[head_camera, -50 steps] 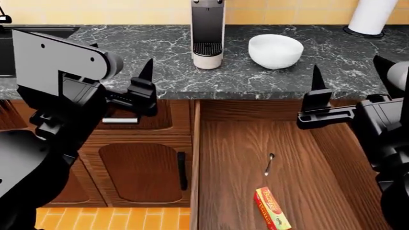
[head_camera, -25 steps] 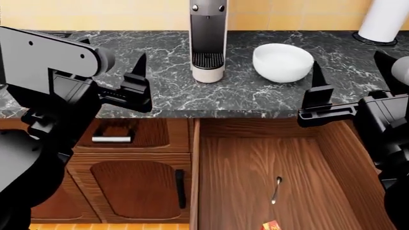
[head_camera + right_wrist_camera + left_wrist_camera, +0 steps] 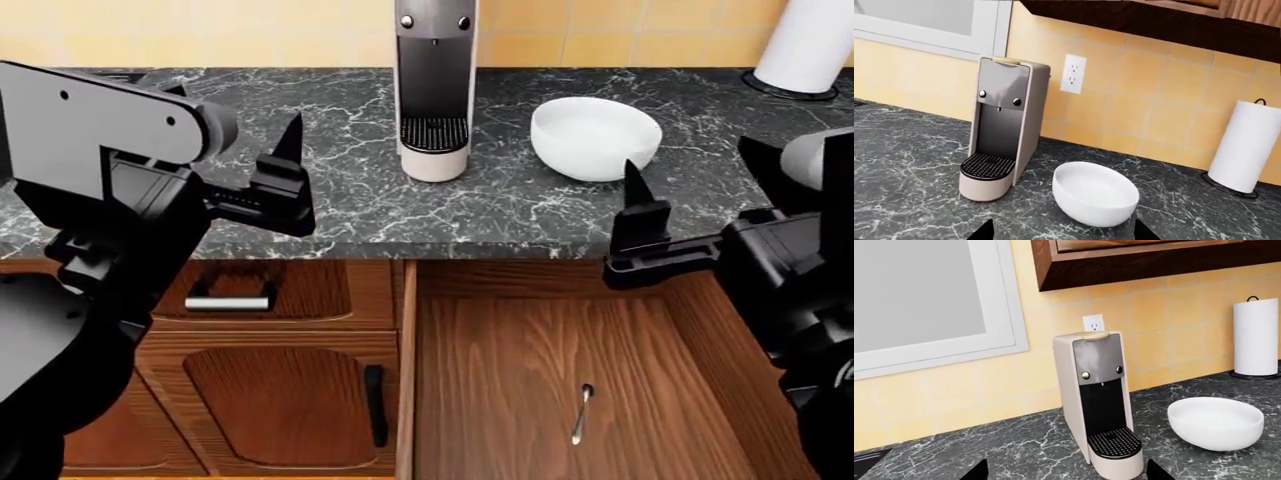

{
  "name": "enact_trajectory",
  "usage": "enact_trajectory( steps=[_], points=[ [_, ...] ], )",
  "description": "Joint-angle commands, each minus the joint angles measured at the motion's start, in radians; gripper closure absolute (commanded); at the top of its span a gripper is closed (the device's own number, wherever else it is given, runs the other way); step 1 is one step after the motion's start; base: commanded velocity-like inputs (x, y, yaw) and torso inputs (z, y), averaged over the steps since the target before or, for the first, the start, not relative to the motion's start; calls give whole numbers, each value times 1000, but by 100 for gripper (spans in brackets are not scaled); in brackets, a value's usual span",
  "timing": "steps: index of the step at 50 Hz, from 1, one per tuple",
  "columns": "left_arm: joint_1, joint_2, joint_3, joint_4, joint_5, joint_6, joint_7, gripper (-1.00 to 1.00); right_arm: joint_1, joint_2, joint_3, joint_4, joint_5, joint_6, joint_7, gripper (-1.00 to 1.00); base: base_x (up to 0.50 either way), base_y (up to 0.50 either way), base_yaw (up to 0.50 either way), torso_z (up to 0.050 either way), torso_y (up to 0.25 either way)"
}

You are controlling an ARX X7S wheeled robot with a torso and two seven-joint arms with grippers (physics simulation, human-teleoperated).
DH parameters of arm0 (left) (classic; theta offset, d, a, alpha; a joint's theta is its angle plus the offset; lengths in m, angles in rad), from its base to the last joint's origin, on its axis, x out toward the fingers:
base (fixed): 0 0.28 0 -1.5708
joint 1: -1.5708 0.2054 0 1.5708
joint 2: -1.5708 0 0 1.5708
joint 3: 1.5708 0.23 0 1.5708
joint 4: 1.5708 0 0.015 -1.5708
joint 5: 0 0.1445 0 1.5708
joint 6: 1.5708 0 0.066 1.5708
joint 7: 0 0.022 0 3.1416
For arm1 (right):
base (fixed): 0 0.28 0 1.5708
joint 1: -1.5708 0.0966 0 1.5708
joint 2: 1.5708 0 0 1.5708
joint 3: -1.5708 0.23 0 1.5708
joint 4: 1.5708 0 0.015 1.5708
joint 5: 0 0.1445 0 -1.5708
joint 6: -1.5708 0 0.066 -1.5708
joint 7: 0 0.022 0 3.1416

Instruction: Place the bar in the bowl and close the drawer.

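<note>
The white bowl (image 3: 594, 137) stands on the dark marble counter, right of the coffee machine; it also shows in the left wrist view (image 3: 1215, 422) and the right wrist view (image 3: 1094, 194). The brown wooden drawer (image 3: 507, 330) is pulled open below the counter at the right. The bar is out of view. My left gripper (image 3: 287, 160) hovers over the counter's front edge left of the machine, open and empty (image 3: 1066, 475). My right gripper (image 3: 638, 210) hovers over the counter edge in front of the bowl, above the drawer's back, open and empty (image 3: 1064, 232).
A coffee machine (image 3: 435, 85) stands on the counter (image 3: 334, 190). A paper-towel roll (image 3: 817, 40) is at the back right. A small spoon (image 3: 582, 413) lies in the drawer. A silver-handled small drawer (image 3: 230, 302) and a cabinet door (image 3: 274, 400) are at the lower left.
The head view has shifted up: counter and drawer slid down the picture and the bar left its bottom edge. My right gripper has dropped a little toward the drawer.
</note>
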Motion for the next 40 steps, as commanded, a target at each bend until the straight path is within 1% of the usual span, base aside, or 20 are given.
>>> enact_trajectory(
  steps=[1, 4, 15, 31, 40],
  points=[
    [21, -8, 6, -9, 0, 24, -5, -100, -2, 117, -34, 138, 460, -36, 276, -100, 0, 0, 0, 0, 0],
    [27, -7, 5, -9, -2, 28, -7, -100, -16, 158, -66, 154, 540, -59, 315, -100, 0, 0, 0, 0, 0],
    [49, -13, 18, -27, 8, 64, -7, -100, -116, 230, -122, 156, 664, -89, 332, -100, 0, 0, 0, 0, 0],
    [69, -13, 26, -34, -1, 82, -16, -100, -279, 242, -176, 114, 668, -70, 305, -100, 0, 0, 0, 0, 0],
    [74, -16, 26, -43, -4, 93, -21, -100, -381, 245, -192, 89, 630, -42, 265, -100, 0, 0, 0, 0, 0]
  ],
)
